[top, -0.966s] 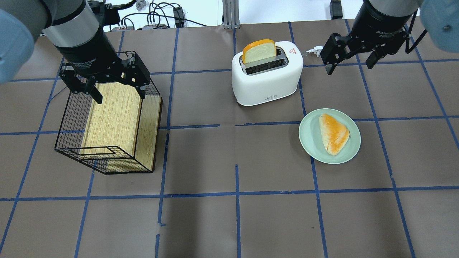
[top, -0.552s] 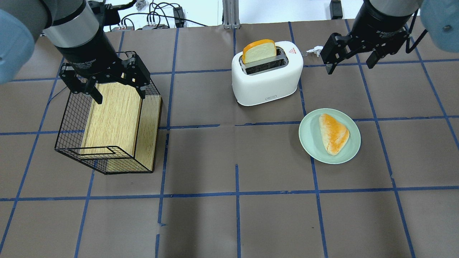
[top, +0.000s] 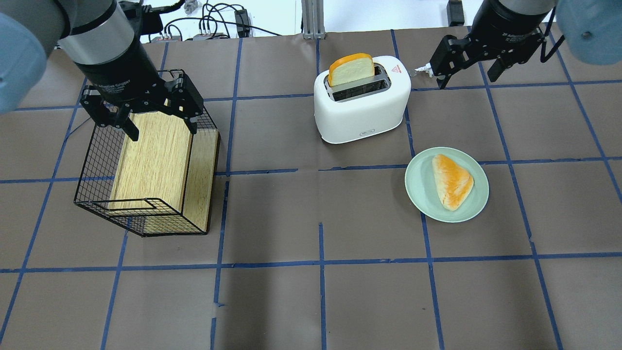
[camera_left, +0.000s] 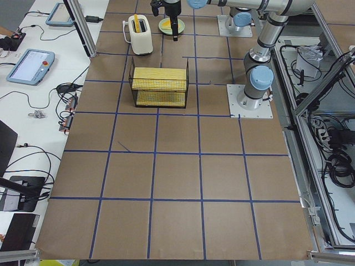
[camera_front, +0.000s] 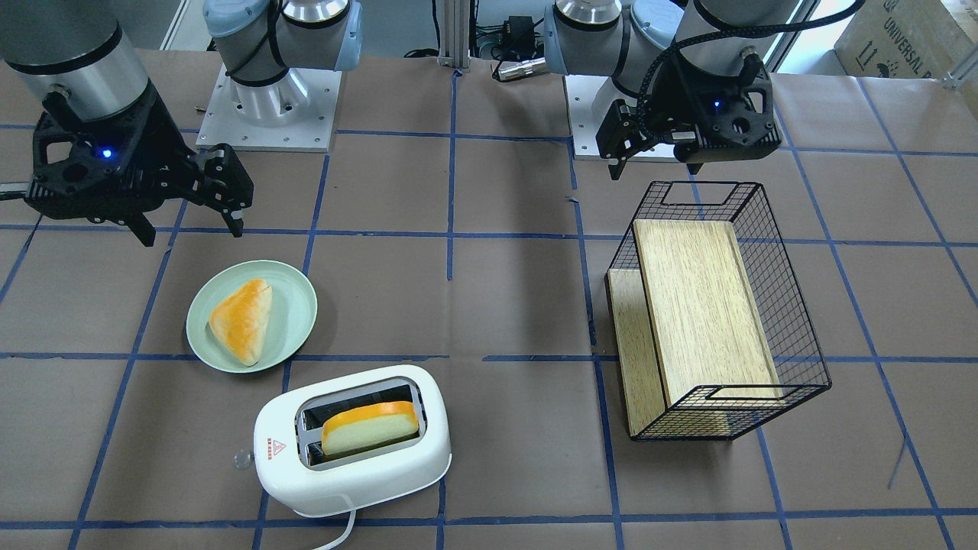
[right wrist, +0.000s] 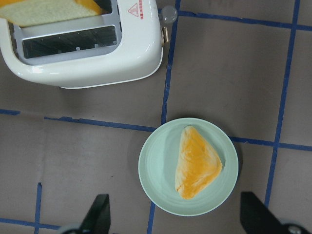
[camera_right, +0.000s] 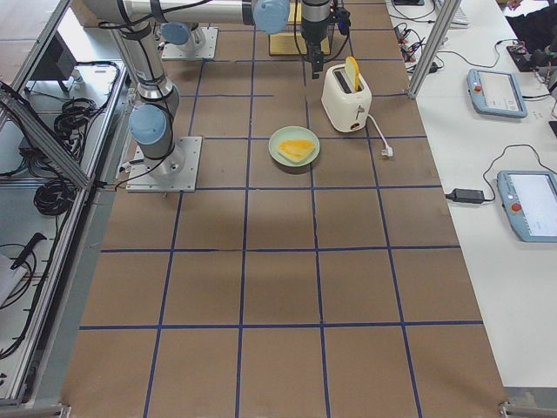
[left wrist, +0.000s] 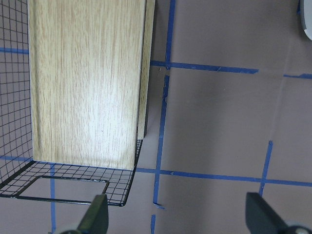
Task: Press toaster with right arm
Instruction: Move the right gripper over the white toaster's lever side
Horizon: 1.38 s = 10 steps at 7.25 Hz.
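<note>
The white two-slot toaster (top: 362,104) stands at the back middle of the table, with a bread slice (top: 351,68) sticking up from its far slot. Its clear knob (top: 413,72) points toward my right gripper (top: 466,81), which hovers open and empty just right of that end, apart from it. In the front-facing view the toaster (camera_front: 351,458) is near the bottom and the right gripper (camera_front: 191,233) is above the plate. The right wrist view shows the toaster (right wrist: 87,58) and knob (right wrist: 169,13) at top left. My left gripper (top: 163,132) is open over the wire basket.
A pale green plate (top: 413,184) with a pastry (top: 453,181) lies in front of and to the right of the toaster. A black wire basket (top: 92,160) holding wooden boards (top: 155,155) lies on the left. The toaster's white cord (camera_front: 344,531) ends in a plug lying on the table.
My right gripper has moved a little toward the table's far edge, staying open beside the toaster's knob end. The left arm and the objects have not moved.
</note>
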### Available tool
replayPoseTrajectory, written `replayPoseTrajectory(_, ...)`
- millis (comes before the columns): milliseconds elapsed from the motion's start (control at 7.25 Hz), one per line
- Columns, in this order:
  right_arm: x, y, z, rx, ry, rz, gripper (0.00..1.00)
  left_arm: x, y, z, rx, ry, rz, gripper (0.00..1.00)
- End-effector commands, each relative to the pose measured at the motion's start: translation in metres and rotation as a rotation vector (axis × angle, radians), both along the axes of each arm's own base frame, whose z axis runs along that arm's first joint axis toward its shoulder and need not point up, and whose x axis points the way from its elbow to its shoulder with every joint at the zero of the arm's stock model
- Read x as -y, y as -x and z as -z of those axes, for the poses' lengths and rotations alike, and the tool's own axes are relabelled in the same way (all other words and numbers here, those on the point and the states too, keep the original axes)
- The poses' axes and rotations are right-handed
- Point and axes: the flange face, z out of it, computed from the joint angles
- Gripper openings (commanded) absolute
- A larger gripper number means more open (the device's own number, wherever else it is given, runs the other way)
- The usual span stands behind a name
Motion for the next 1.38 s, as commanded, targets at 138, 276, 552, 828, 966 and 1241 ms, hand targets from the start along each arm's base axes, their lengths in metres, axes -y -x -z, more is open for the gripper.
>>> replayPoseTrajectory(138, 0.048, 0.048, 0.019, 0.156, 0.039, -0.015, 0.03, 0.0, 0.0, 0.0, 0.0, -0.001, 0.0, 1.0)
replayPoseTrajectory(276, 0.072, 0.057, 0.048, 0.222, 0.037, -0.03, 0.03, 0.0, 0.0, 0.0, 0.0, -0.001, 0.0, 1.0)
replayPoseTrajectory(552, 0.103, 0.058, 0.085, 0.262, 0.071, -0.057, 0.03, 0.0, 0.0, 0.0, 0.0, 0.001, 0.0, 1.0)
replayPoseTrajectory(828, 0.13, 0.06, 0.111, 0.276, 0.086, -0.062, 0.03, 0.0, 0.0, 0.0, 0.0, -0.001, 0.0, 1.0)
replayPoseTrajectory(966, 0.143, 0.056, 0.128, 0.287, 0.067, -0.067, 0.03, 0.0, 0.0, 0.0, 0.0, -0.001, 0.0, 1.0)
replayPoseTrajectory(1241, 0.163, 0.058, 0.156, 0.313, 0.038, -0.062, 0.04, 0.0, 0.0, 0.0, 0.0, 0.001, 0.0, 1.0)
